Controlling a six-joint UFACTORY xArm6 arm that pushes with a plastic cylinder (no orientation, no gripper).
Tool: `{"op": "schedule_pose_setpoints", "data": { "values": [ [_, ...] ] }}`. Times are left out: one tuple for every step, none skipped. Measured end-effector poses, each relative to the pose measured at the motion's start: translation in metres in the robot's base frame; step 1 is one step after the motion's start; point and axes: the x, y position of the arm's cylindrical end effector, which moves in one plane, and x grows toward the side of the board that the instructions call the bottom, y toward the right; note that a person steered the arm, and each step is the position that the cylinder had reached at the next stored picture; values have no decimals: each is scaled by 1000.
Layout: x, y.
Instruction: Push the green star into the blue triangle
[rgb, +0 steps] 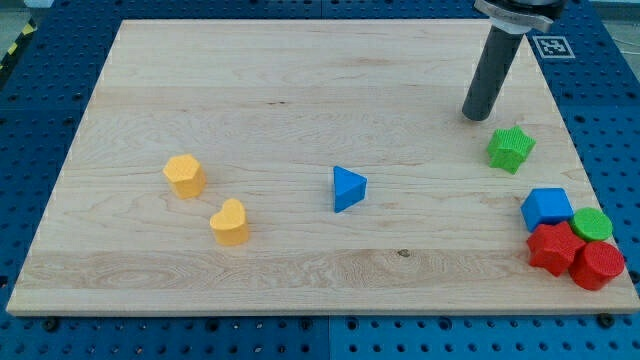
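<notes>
Just above the ridged green star (blue triangle well apart), my tip.

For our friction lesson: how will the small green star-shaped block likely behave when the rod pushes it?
The green star block looks squat and flat-based, so it probably slides, not rolls. Its points may make it spin off-centre. My tip sits just upper-left, not touching.

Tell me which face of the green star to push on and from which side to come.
Press on the green star at its right-hand side, coming from the view's right and slightly above, since the blue triangle lies left and a little lower. My tip now sits up-left of the star, apart from it, so it must circle round first.
</notes>
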Motion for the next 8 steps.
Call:
{"op": "schedule_pose_setpoints", "data": {
  "values": [
    [6,12],
    [22,15],
    [41,15],
    [60,15],
    [78,15],
    [94,15],
    [109,15],
    [121,15]
  ]
}}
